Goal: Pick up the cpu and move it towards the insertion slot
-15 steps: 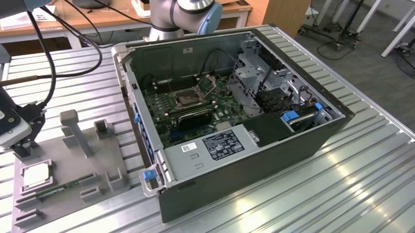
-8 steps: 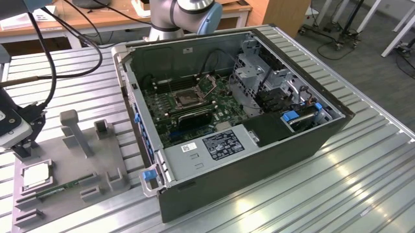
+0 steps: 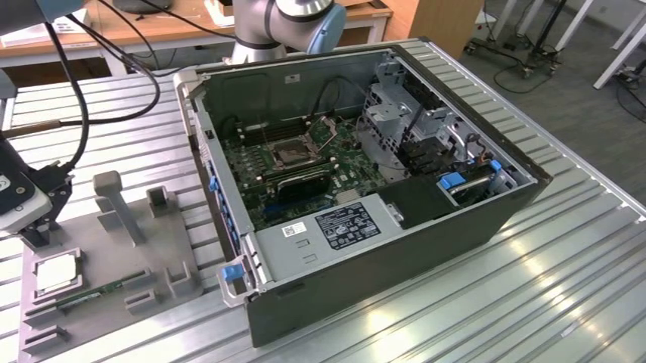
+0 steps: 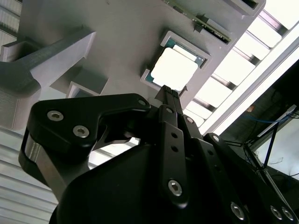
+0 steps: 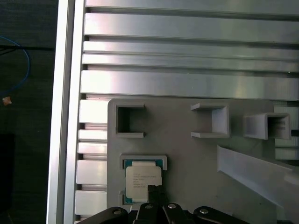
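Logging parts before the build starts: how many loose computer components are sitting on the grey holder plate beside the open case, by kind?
flat square silver-topped cpu: 1
long thin green memory stick: 1
Total: 2

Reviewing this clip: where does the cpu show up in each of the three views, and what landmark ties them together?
Exterior view: the cpu lies in a framed pocket of the grey fixture plate, near the exterior view's left edge.
Second wrist view: the cpu sits in that pocket, just past the gripper.
First wrist view: the cpu sits in its pocket, at the gripper.
Shared landmark: the raised frame around the cpu.
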